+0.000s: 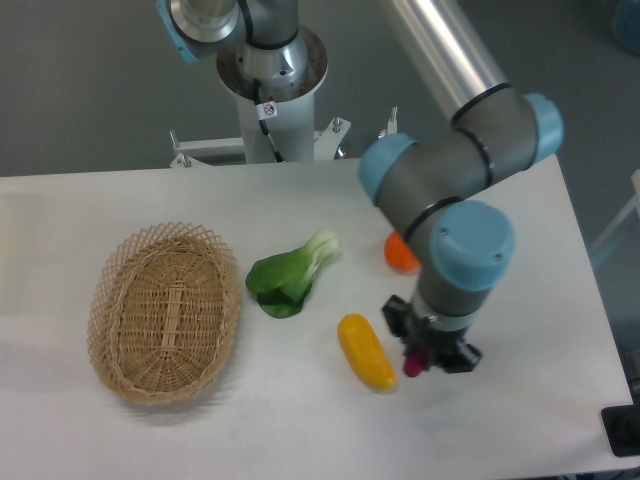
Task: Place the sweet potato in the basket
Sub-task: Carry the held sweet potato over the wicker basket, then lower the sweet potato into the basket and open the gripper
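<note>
One basket (165, 313) is sitting on the counter (300, 430). One leafy green vegetable (288, 277), one yellow vegetable (366, 351) and one orange fruit (398, 256), partly hidden, are lying there. One sweet potato (413, 363), apparently, is showing as a magenta tip.
</note>
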Action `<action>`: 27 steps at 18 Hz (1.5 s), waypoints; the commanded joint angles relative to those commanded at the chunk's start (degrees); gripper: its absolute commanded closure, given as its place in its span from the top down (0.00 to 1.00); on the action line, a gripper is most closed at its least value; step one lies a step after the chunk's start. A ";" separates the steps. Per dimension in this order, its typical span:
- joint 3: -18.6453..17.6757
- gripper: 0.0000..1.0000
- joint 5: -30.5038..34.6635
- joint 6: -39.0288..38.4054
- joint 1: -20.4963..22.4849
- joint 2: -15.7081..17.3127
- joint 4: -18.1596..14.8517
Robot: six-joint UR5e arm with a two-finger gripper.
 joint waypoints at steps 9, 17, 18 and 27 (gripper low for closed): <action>-7.11 0.18 -1.93 -0.79 -10.11 5.53 0.09; -15.20 0.19 -1.93 -0.79 -18.29 9.05 0.09; -16.08 0.20 -1.93 -0.79 -18.55 9.14 0.17; -19.87 0.23 -8.61 -3.86 -20.66 8.70 1.49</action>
